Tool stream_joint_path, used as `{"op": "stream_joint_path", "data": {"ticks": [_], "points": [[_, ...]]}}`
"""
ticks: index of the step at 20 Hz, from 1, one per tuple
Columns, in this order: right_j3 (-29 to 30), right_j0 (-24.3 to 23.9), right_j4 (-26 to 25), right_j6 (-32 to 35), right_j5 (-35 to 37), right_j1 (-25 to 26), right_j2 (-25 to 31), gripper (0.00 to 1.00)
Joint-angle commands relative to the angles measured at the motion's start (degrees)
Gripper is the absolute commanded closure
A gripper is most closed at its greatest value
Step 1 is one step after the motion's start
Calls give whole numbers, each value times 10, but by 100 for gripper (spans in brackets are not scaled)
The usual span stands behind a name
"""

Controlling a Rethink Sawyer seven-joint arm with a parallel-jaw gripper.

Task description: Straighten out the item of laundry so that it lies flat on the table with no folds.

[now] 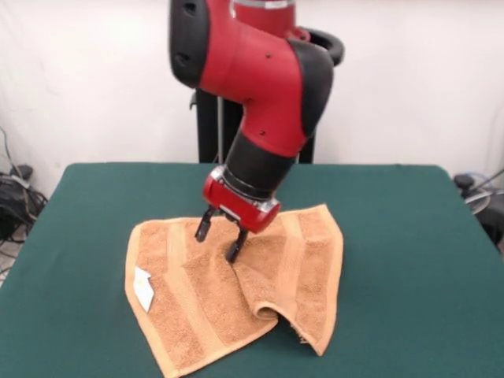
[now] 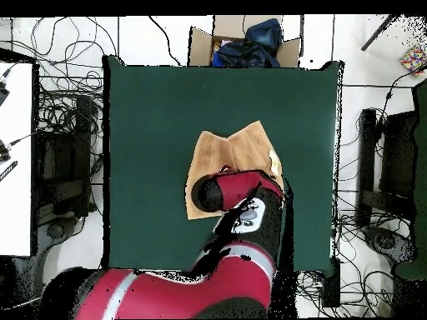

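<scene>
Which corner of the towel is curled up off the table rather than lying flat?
The near corner of the towel in the front view, right of its white tag and below the gripper. There the cloth buckles into a raised fold; the other visible corners lie flat on the table.

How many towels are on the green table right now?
1. A single orange-tan towel lies near the middle of the table, rumpled with a raised fold, directly under the end effector. The arm covers part of it from above, but no second towel shows.
</scene>
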Motion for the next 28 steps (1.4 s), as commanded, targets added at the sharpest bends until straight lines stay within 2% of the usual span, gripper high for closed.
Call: {"op": "stream_joint_path", "data": {"ticks": [1,4,12,15,23,28], "points": [[33,-79,24,-122,113,-90,171,0],[42,-114,32,-136,128,-111,228,0],[63,-177,28,-143,157,-117,329,0],[71,-178,18,-132,180,-104,336,0],[101,-160,-15,-103,186,-78,333,0],[116,-138,-28,-76,177,-84,312,0]]}}
